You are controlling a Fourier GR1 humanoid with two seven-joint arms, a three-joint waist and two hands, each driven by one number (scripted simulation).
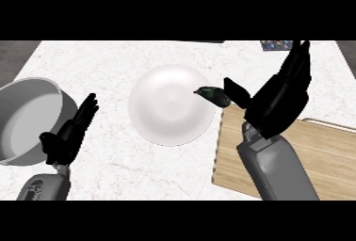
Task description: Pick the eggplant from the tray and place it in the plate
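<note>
Right hand [278, 96] is up in the right half of the frame, fingers pretty much straight and pointing toward the top edge, thumb sticking out left. The eggplant [214, 95] sits right at that thumb's tip, hovering at the right rim of the white plate [170, 106]; can't tell if it's actually pinched. The wooden tray [313, 160] is lower right, under the forearm. Left hand [69, 132] rests open at lower left, just beside a grey bowl [28, 120]. All of it on the white marble counter [118, 61].

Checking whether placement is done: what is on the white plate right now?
The plate shows only bare white surface. The eggplant hangs at its right rim beside the right hand; whether it touches the plate is unclear.
</note>
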